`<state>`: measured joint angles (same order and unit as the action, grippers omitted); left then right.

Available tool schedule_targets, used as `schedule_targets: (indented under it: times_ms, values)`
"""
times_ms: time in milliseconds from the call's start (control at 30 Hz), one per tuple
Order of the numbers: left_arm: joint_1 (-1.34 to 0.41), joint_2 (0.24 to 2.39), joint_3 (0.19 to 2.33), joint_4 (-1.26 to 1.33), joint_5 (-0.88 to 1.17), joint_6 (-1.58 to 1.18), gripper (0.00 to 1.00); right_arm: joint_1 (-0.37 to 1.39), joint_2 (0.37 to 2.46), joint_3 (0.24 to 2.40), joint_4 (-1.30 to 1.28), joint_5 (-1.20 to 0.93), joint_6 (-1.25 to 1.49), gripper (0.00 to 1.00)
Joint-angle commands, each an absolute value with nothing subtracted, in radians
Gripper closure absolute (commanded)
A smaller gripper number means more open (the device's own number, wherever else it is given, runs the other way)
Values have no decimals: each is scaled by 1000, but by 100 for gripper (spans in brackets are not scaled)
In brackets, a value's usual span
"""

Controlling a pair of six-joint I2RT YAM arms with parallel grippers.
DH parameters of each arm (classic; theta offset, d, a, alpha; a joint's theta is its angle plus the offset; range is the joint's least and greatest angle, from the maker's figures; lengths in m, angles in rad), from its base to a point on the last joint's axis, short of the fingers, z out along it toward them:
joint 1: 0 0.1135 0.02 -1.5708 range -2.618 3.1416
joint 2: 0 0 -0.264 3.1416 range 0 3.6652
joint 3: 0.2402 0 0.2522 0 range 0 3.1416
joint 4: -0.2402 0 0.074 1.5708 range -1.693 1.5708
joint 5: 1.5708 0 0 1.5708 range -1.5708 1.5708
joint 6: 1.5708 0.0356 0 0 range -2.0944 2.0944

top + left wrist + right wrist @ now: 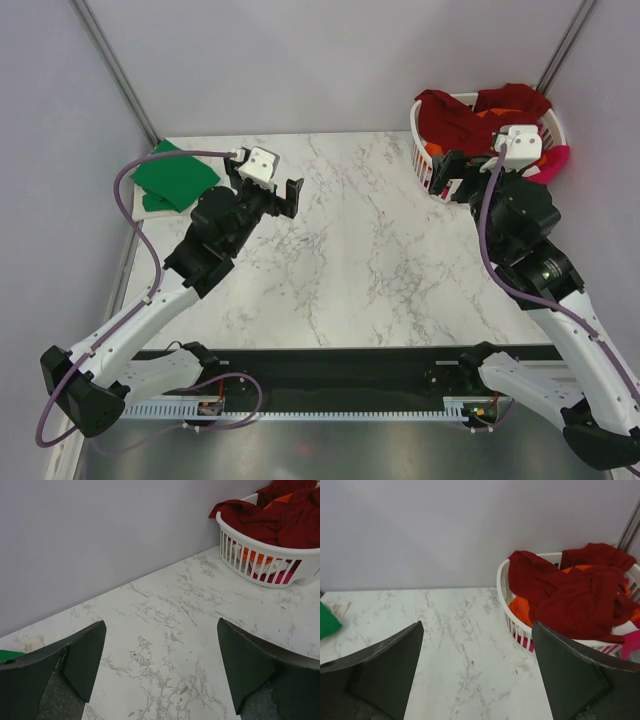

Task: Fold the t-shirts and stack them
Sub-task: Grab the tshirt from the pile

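A folded bright green t-shirt [176,177] lies at the table's far left corner. A white slotted basket [428,160] at the far right holds a large dark red t-shirt [455,115] with orange [525,609] and pink [556,162] ones under it. My left gripper [270,195] is open and empty, raised above the marble just right of the green shirt. My right gripper [452,178] is open and empty, at the basket's near left side. The basket also shows in the left wrist view [270,555] and the right wrist view [506,597].
The marble table [350,250] has grey walls behind and at both sides. A purple cable [135,215] loops from the left arm beside the green shirt. A black rail runs along the near edge.
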<state>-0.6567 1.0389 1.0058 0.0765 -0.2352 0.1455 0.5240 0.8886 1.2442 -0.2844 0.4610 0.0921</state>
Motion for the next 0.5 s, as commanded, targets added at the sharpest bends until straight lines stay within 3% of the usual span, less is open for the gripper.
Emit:
schedule_targets:
  times_ms: [0,133,233,467]
  values:
    - [-661,1029,1000,100,-252,193,0,528,965,1264,-222,538,41,2]
    - [-661,1032,1000,101,-250,195,0,413,1179,1418,-251,592,41,2]
    - [-661,1035,997,100,-253,198,0,222,1389,1562,-327,473,141,2]
    - [-664,1042,999,98,-248,193,0,-159,1589,1664,-330,236,429,3]
